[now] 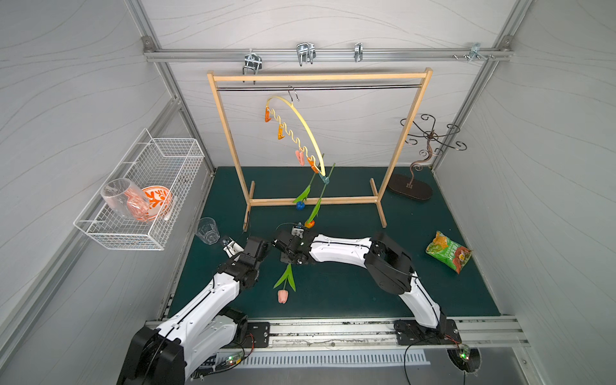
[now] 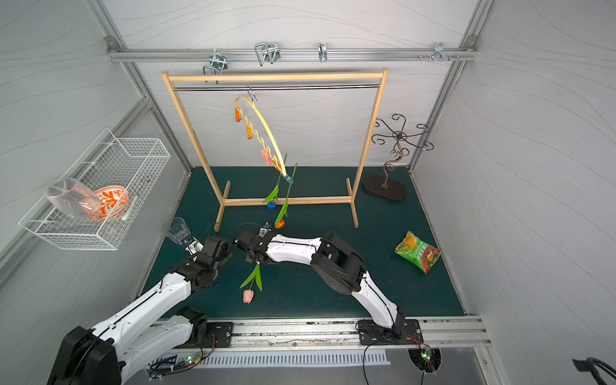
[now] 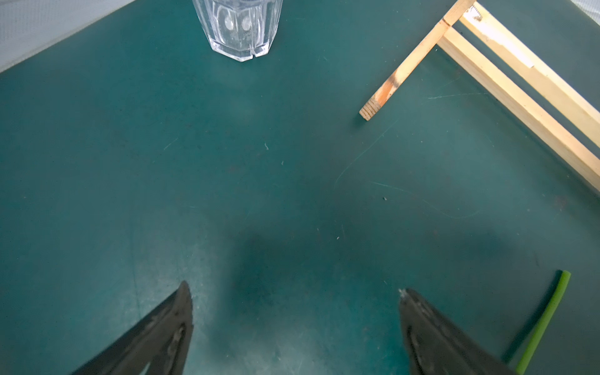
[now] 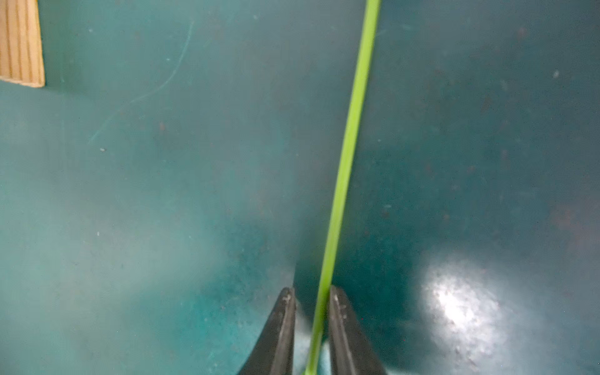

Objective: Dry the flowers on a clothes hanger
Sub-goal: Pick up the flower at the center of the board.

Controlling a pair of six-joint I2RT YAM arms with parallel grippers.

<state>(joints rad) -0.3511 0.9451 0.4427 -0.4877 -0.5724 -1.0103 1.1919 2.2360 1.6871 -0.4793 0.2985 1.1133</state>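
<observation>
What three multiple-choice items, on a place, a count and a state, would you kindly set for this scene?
1. Where is the pink tulip? A clipped to the clothes hanger; B lying on the green mat; C raised by the left gripper.
2. How many tulips hang from the clothes hanger? A one; B three; C two.
3. The left gripper is: A open; B shut on the pink tulip; C shut on the clothes hanger.
Key: 1 B, its head lies on the green mat in both top views; 2 C, only the blue tulip and the orange tulip hang there; 3 A, its fingers stand wide apart over bare green mat.
</observation>
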